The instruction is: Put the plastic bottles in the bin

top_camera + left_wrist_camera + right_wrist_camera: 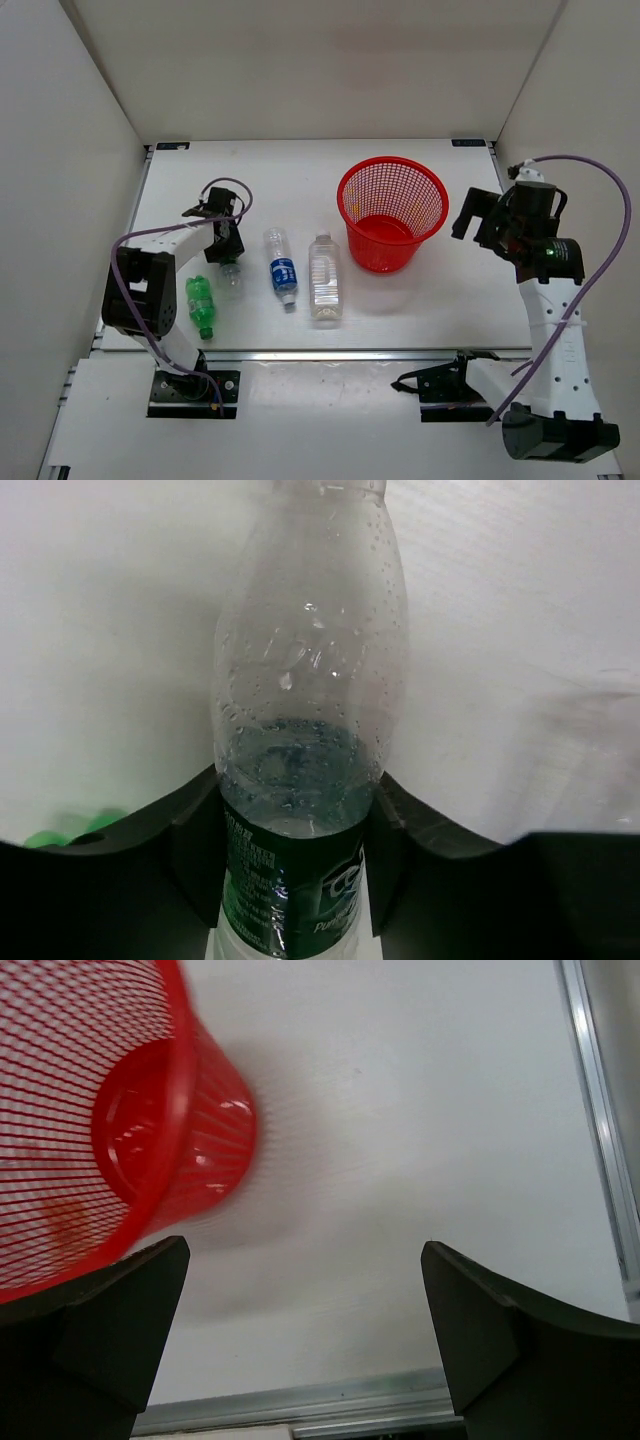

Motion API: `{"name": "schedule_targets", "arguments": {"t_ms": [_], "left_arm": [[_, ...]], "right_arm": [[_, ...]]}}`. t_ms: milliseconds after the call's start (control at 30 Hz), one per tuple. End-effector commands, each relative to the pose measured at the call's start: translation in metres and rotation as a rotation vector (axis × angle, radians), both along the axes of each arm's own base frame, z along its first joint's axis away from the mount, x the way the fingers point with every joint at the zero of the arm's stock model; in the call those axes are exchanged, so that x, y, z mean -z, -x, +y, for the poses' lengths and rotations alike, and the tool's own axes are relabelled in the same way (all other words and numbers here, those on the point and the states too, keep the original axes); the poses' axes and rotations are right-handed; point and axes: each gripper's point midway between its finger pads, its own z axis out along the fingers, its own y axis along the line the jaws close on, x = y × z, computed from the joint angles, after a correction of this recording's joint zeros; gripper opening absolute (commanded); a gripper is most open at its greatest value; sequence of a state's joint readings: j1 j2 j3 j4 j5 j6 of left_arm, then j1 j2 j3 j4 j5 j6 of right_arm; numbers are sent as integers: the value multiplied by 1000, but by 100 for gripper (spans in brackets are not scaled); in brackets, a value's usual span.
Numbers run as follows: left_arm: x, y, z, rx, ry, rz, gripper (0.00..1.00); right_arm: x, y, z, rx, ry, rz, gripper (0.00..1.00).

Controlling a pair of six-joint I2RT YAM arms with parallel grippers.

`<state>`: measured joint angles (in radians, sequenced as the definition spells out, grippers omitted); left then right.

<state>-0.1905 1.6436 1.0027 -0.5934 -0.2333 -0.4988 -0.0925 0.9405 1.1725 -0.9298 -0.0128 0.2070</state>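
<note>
My left gripper (226, 250) is at the left of the table, shut on the clear bottle with the dark green label (231, 277). In the left wrist view both dark fingers (195, 840) press the sides of this bottle (305, 680) at its label. The green bottle (201, 304) lies just left of it. The blue-label bottle (281, 268) and the wider ribbed clear bottle (324, 277) lie in the middle. The red mesh bin (375, 255) stands upright at centre right, with no bottle showing inside. My right gripper (478, 220) hangs open beside the bin (150, 1130), empty (305, 1330).
White walls enclose the table on the left, back and right. A metal rail (400, 1395) runs along the table's near edge. A corner of the green bottle (60, 832) shows at the lower left of the left wrist view.
</note>
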Motion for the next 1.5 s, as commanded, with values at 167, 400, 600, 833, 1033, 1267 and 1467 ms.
{"name": "schedule_targets", "arguments": {"t_ms": [167, 400, 600, 833, 1033, 1267, 1467], "left_arm": [[-21, -21, -12, 35, 35, -95, 33], [-100, -34, -11, 9, 50, -256, 33], [-214, -42, -1, -31, 21, -502, 37], [-312, -41, -5, -50, 21, -719, 38], [-346, -38, -22, -13, 81, -806, 38], [-371, -46, -32, -15, 144, -883, 38], [-415, -55, -54, 11, 187, -986, 39]], "right_arm": [[-105, -17, 113, -396, -32, -251, 100], [-72, 13, 264, -836, -137, -76, 99], [11, 40, 316, -892, -88, 127, 99], [87, 27, 312, -689, 75, 246, 99], [133, 14, 318, -646, 144, 256, 99], [136, 13, 335, -694, 93, 206, 99], [159, 5, 335, -687, 142, 240, 99]]}}
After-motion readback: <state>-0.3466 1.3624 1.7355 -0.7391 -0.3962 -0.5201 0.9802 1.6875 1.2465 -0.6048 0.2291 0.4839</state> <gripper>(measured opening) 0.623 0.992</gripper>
